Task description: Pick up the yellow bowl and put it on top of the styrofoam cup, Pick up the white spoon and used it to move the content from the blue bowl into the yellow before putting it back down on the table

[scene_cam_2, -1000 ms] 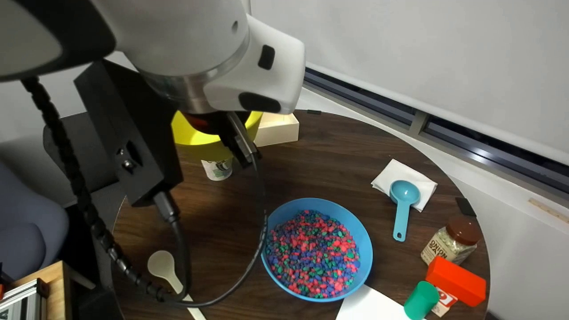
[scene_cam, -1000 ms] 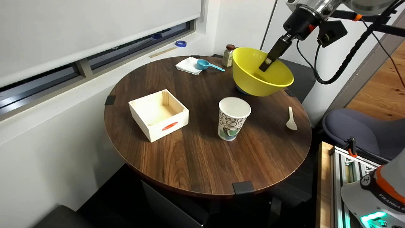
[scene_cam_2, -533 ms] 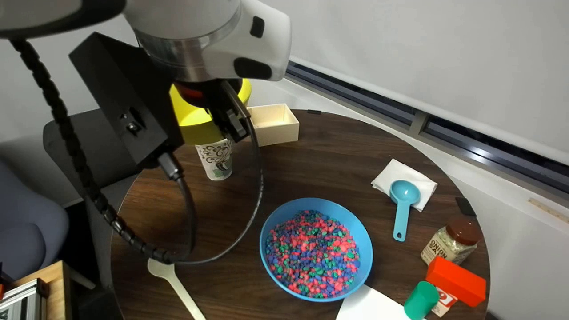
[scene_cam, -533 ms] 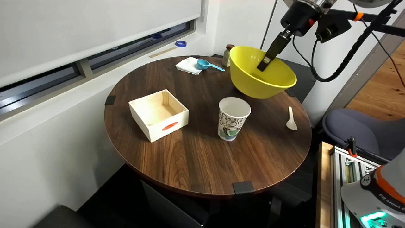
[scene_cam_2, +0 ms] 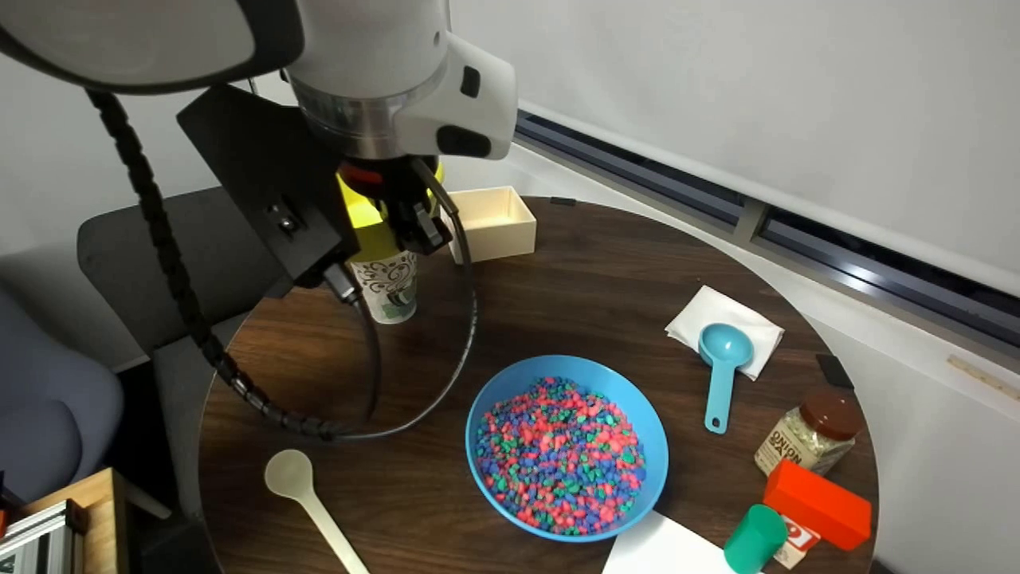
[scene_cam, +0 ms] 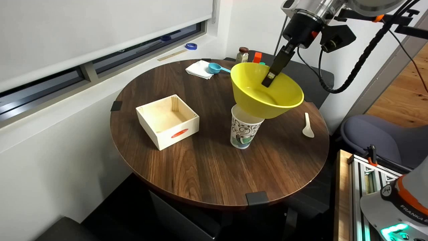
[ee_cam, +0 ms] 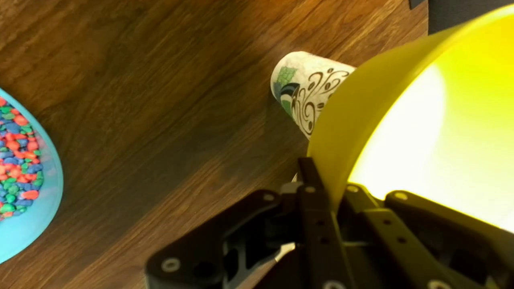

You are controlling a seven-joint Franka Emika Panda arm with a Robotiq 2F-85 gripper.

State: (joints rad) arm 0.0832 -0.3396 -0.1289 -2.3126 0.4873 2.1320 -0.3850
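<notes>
Your black fingers [scene_cam: 275, 68] are grasping the wide, round, yellow plastic bowl [scene_cam: 255, 106] by its wall; you are holding it tilted above the tapered, white, swirl-printed foam cup [scene_cam: 243, 134]; I cannot tell whether bowl and cup are touching; in an exterior view your white robot arm [scene_cam_2: 370, 48] is blocking much of the bowl; a square, pale wooden box [scene_cam: 168, 139] is standing near the cup; on the round, dark-brown wood-grain desk [scene_cam: 207, 174] a round blue plastic bowl [scene_cam_2: 653, 440] is holding pink, blue and green pieces [scene_cam_2: 562, 458]; the white plastic spoon [scene_cam_2: 321, 514] is lying apart; a light-blue plastic scoop [scene_cam_2: 721, 383] is resting on a white napkin [scene_cam_2: 763, 333].
</notes>
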